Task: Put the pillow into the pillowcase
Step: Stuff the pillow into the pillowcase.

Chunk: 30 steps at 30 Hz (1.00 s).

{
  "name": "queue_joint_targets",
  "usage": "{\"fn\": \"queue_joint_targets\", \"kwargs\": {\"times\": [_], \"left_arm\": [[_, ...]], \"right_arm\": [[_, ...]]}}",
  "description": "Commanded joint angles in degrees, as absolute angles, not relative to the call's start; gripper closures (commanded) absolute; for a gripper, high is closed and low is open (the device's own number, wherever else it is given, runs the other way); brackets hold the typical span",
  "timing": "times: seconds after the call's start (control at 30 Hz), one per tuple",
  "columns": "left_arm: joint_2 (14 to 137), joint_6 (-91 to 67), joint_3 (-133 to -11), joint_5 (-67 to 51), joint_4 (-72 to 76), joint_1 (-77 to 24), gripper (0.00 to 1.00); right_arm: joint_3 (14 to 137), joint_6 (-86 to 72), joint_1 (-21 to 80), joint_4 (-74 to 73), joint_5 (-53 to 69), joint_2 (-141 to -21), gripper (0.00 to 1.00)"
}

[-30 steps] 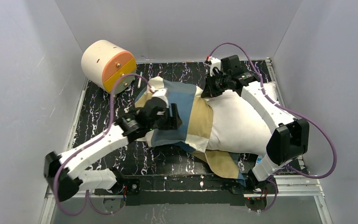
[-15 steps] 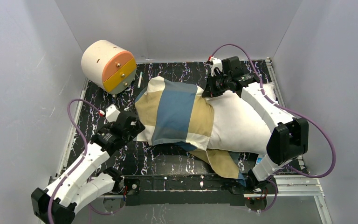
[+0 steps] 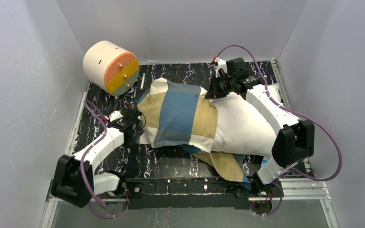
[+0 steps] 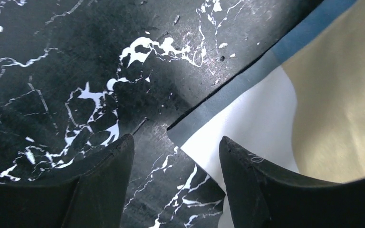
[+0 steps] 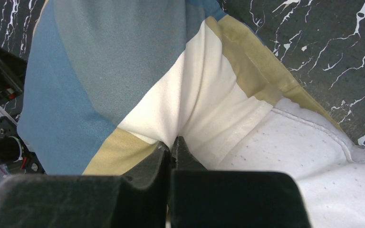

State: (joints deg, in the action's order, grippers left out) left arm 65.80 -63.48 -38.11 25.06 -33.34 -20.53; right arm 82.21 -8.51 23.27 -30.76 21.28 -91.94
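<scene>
Top external: pillowcase [image 3: 178, 116] sheathes the left-arm end of the pillow [image 3: 247, 126], which lies on the table [image 3: 100, 95]; left wrist: left gripper [image 4: 175, 142] parted astride the case's corner, empty; right wrist: right gripper [image 5: 171, 145] clamps the case's rim fold; advisable: draw the rim over the bare end, left steadying.

The pillow [image 3: 244, 126], plump, plain white and slightly wrinkled, is laid across the middle of the black marbled table [image 3: 100, 95], its long side running left to right. Its left part is covered by the pillowcase [image 3: 178, 116], a thin cover of blue, tan and cream blocks; its right part is left bare. The cover's hem is seen puckered against the white cushion at the far side. A tan-and-blue flap is spread out from under the pillow toward the near edge, and a left corner is laid flat on the table.
</scene>
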Motion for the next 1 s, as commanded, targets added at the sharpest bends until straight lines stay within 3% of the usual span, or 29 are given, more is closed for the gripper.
{"fn": "queue_joint_targets", "kwargs": {"times": [0.0, 0.2, 0.27, 0.37, 0.43, 0.6, 0.83, 0.97], "left_arm": [[72.09, -63.97, -39.62, 23.73, -29.80, -20.02, 0.37], [76.70, -67.25, -37.73, 23.14, -28.11, -19.95, 0.39], [78.85, -67.65, -37.43, 24.19, -27.66, -19.95, 0.52], [81.06, -69.24, -37.34, 25.99, -29.22, -19.96, 0.86], [79.79, -71.06, -37.29, 29.92, -31.73, -19.86, 1.00], [75.57, -68.11, -45.59, 43.29, -44.30, -15.67, 1.00], [67.49, -60.66, -55.85, 60.26, -52.03, -6.01, 1.00], [64.00, -58.69, -58.58, 72.09, -54.22, -5.23, 1.00]], "right_arm": [[81.28, -10.28, 23.91, -26.64, 25.05, -89.87, 0.99], [78.57, -11.69, 24.29, -24.21, 26.43, -89.36, 0.99], [76.94, -12.18, 24.98, -22.92, 26.51, -89.06, 0.99], [75.16, -13.27, 26.07, -21.73, 26.54, -89.53, 0.99], [74.80, -14.30, 28.38, -21.19, 25.95, -90.38, 0.99], [73.94, -18.93, 32.70, -19.02, 23.07, -90.70, 0.99], [60.78, -41.68, 34.23, 6.07, 17.88, -86.58, 0.99], [63.02, -47.65, 35.79, 9.36, 9.98, -89.91, 0.99]]}}
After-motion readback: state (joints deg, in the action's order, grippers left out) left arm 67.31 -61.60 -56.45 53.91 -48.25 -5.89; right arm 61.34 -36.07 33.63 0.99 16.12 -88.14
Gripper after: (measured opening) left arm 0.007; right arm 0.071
